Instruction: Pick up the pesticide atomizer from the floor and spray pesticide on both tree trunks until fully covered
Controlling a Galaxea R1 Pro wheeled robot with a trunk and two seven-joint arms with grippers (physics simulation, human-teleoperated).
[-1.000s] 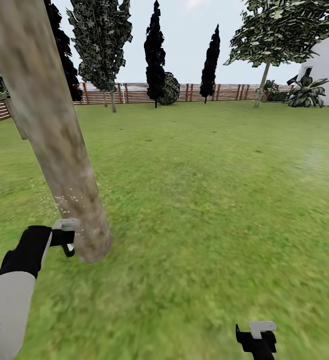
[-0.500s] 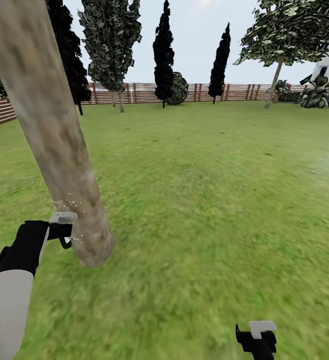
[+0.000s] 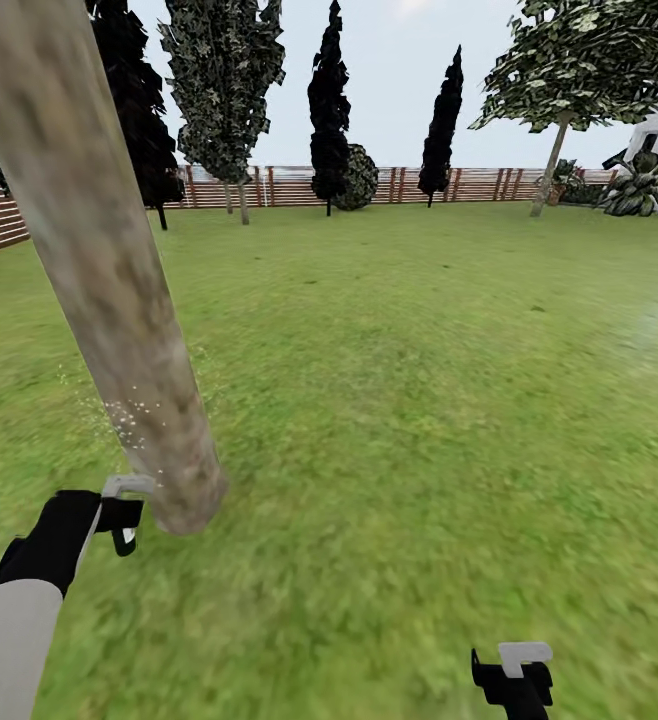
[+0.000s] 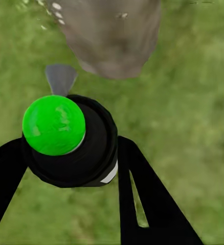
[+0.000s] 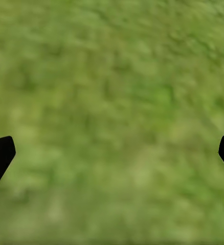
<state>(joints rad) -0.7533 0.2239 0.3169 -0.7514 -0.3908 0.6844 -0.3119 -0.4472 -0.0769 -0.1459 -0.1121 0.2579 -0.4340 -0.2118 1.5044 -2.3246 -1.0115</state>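
leaning tree trunk (image 3: pixel 119 300) close ahead of left gripper (image 3: pixel 124 515), open lawn (image 3: pixel 419 400) rightward

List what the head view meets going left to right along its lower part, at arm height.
Left end effector gripping the atomizer → base of the leaning tree trunk → open lawn → right end effector.

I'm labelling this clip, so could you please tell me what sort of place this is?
A fenced garden, rendered in simulation: a wide grass lawn, a slatted wooden fence along the back, and trees, including a leaning trunk close by.
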